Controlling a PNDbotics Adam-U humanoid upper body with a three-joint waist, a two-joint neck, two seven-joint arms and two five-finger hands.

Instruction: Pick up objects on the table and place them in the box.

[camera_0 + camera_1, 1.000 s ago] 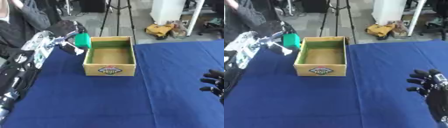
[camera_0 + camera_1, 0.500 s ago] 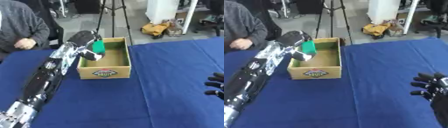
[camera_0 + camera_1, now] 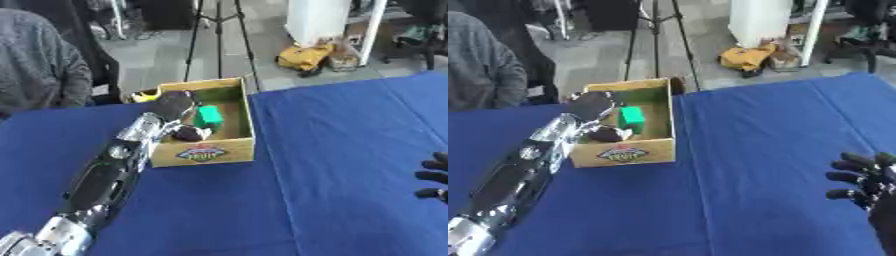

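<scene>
An open cardboard box with a logo on its front stands on the blue table, left of centre. My left arm reaches in from the lower left, and my left hand is inside the box over its left wall. A green block sits low inside the box, against that hand, with the fingers curled beside and under it. My right hand rests at the lower right edge, fingers relaxed, holding nothing.
The blue cloth covers the table. A person in a grey sweater sits at the far left edge. Beyond the table are a tripod, a yellow object on the floor and a white column.
My left hand has carried the green block from left of the box, over the rim and down inside it. The camera has shifted too. The right hand stays low at the right.
</scene>
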